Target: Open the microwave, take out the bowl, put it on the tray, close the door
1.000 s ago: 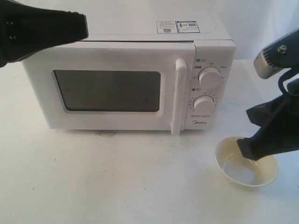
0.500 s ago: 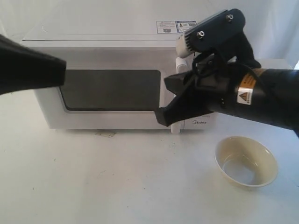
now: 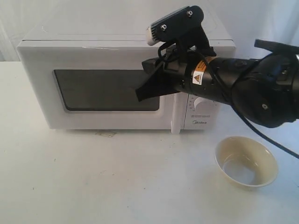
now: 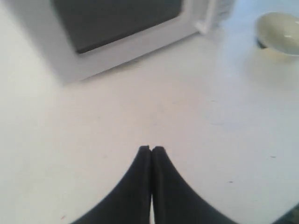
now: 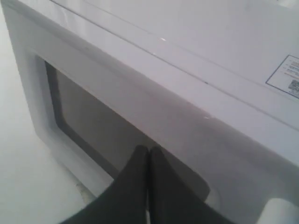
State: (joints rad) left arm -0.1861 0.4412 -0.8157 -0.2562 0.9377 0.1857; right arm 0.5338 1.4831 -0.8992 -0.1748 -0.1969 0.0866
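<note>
Door (image 3: 107, 91) shut — handle (image 3: 176, 116) upright; bowl (image 3: 246, 161) opens upward.

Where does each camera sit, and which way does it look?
Exterior view: in front of the microwave, looking down at its closed door, the bowl and table; the right arm and right end effector show.
Left wrist view: above the table, looking down toward the microwave; the shut left end effector shows.
Right wrist view: close to the microwave's upper front, facing the door window; the shut right end effector shows.
Shared: exterior and left wrist views both see the bowl.
</note>
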